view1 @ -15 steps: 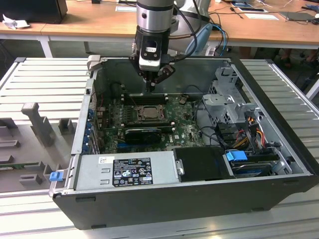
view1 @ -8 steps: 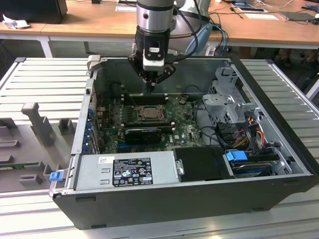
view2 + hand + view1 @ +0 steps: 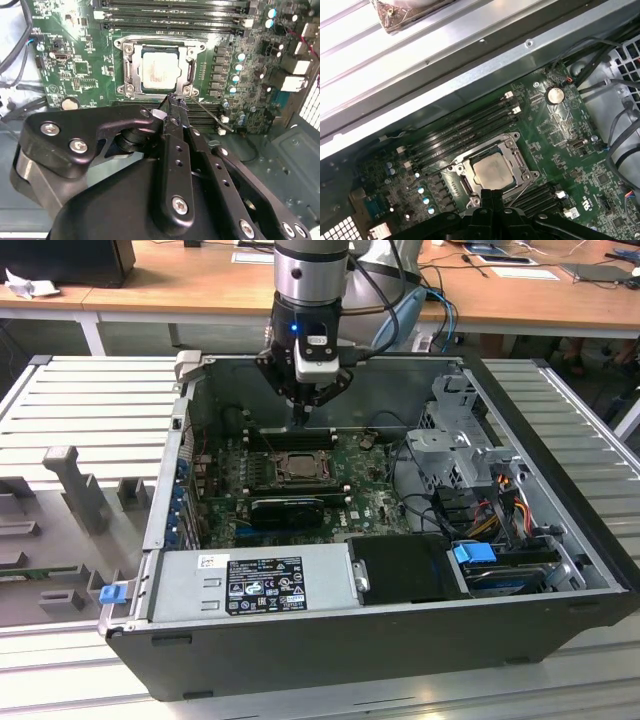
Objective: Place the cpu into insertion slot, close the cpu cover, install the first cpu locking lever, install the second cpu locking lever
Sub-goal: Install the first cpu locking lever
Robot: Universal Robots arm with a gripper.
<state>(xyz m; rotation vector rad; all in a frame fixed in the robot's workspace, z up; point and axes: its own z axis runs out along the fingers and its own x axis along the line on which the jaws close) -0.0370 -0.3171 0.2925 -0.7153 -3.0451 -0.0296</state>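
Note:
The cpu, a tan-grey square chip, lies in the insertion slot on the green board. The silver cpu cover lies flat around it, framing the chip. My gripper is shut, its black fingertips together with nothing visible between them, well above the socket's edge. In the first wrist view the gripper sits at the near side of the socket. A thin metal locking lever slants out from the socket corner below the fingertips.
The board sits deep inside an open computer case. Black memory slots run along both sides of the socket. A grey power supply, a drive cage and cable bundles crowd the case.

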